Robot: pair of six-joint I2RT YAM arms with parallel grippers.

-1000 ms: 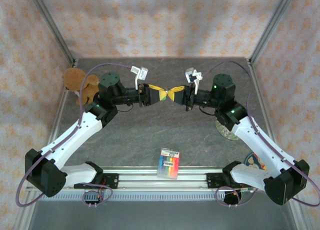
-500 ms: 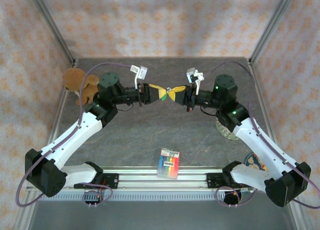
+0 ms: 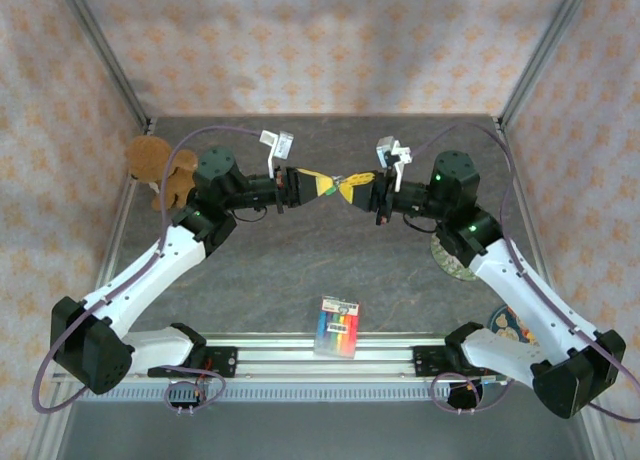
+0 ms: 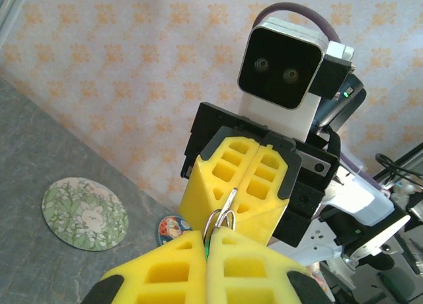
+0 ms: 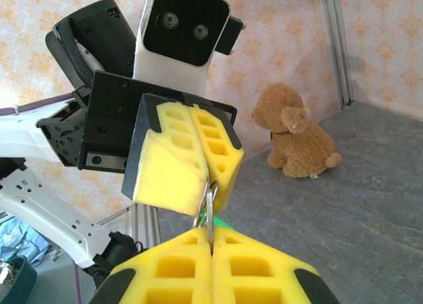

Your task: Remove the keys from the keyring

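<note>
Scene, big to small:
- Grey table (image 3: 300, 270) inside a frame with orange-patterned backdrop walls (image 3: 330, 50).
- Both arms reach in toward each other and meet tip to tip in mid-air above the back-centre of the table.
- Brown plush dog (image 3: 158, 170) sits at the left edge of the table, just beside the left arm's elbow.
- Round green rabbit-print coaster (image 4: 84, 213) lies on the right side, partly under the right arm.
- Rainbow-striped pack (image 3: 337, 327) lies flat at the near edge, centre, well apart from the grippers.
- Small round colourful disc (image 4: 173, 228) lies near the right base.

Grip:
- Left gripper (image 3: 326, 187): foam pads pressed together, pinching the keyring (image 4: 223, 219), which pokes out of the seam.
- Right gripper (image 3: 346, 188): pads clamped together on the silver key (image 5: 209, 208).
- The pads cover most of the keys.

Orientation:
- The bunch hangs between the two tips, off the table.
- Its long axis lies on the gripper-to-gripper line, left-right across the table in the top view.
- The silver key's shaft runs along that line, from the ring into the right seam.
- The green key (image 5: 220, 221) shows as a sliver at the left tips. Can't tell which way it points.
</note>
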